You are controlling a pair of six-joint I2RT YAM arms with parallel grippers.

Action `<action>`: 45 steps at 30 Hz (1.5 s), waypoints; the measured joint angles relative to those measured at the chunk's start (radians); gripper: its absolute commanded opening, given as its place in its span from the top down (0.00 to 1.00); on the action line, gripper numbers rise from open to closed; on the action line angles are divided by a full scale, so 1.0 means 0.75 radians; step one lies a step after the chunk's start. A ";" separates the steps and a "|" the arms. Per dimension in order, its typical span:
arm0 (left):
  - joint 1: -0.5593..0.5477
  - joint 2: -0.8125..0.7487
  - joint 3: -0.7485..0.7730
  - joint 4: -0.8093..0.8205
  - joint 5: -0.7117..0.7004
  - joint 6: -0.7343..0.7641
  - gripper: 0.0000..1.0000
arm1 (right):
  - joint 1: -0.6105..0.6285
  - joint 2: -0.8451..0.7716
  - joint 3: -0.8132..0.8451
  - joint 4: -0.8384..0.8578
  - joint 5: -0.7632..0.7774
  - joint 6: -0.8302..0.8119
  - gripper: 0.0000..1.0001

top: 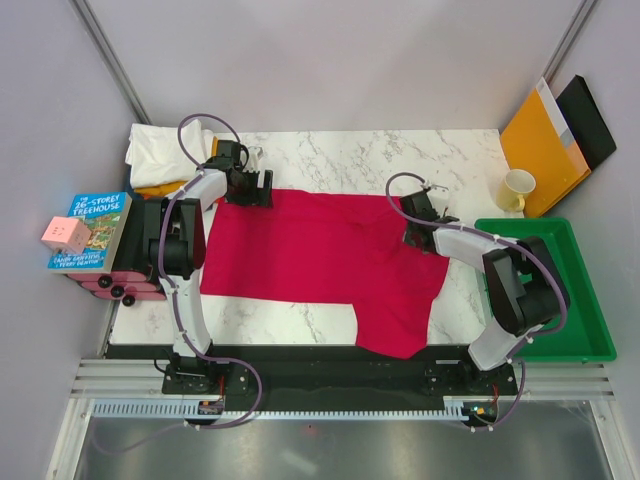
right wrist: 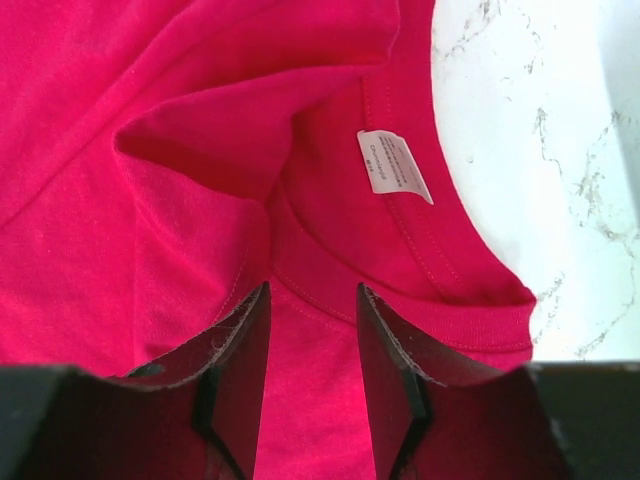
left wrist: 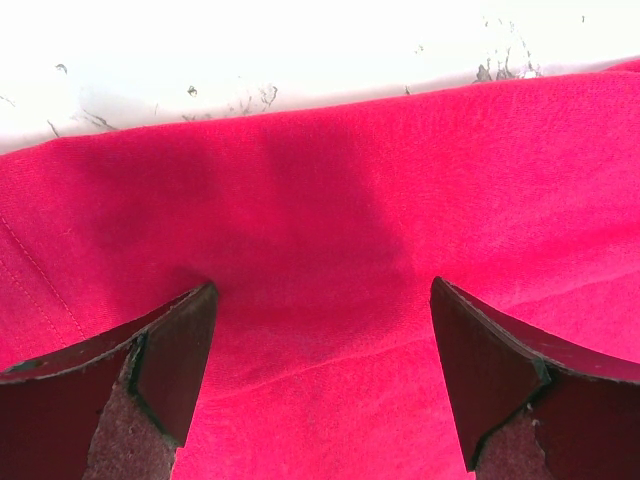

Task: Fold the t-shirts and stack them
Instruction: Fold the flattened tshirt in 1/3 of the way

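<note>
A large crimson red t-shirt (top: 320, 250) lies spread across the marble table (top: 330, 155), one part reaching the near edge. My left gripper (top: 250, 187) hovers open over its far left edge; in the left wrist view its jaws (left wrist: 322, 285) stand wide apart above flat red cloth (left wrist: 330, 200). My right gripper (top: 418, 222) sits at the shirt's right side by the collar (right wrist: 480, 320) and white label (right wrist: 393, 165). Its jaws (right wrist: 313, 288) are partly open, with cloth lying flat between them. White t-shirts (top: 165, 150) are piled at the back left, a yellow-orange one (top: 160, 188) beneath.
A green tray (top: 590, 300) stands at the right edge, with a pale cup (top: 517, 188), an orange envelope (top: 540, 140) and a black folder (top: 592, 120) behind it. A book (top: 92, 230) with a pink cube (top: 65, 235) on it sits off the left edge.
</note>
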 measured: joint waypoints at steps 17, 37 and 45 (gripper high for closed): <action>0.000 0.000 0.000 0.000 -0.001 0.000 0.05 | 0.000 0.106 0.068 0.077 -0.041 -0.003 0.51; 0.000 0.000 0.000 -0.001 -0.001 0.000 0.05 | -0.001 0.247 0.195 0.139 -0.018 -0.019 0.53; 0.000 0.000 0.000 -0.001 -0.001 0.000 0.05 | -0.006 0.252 0.200 0.153 -0.003 -0.023 0.73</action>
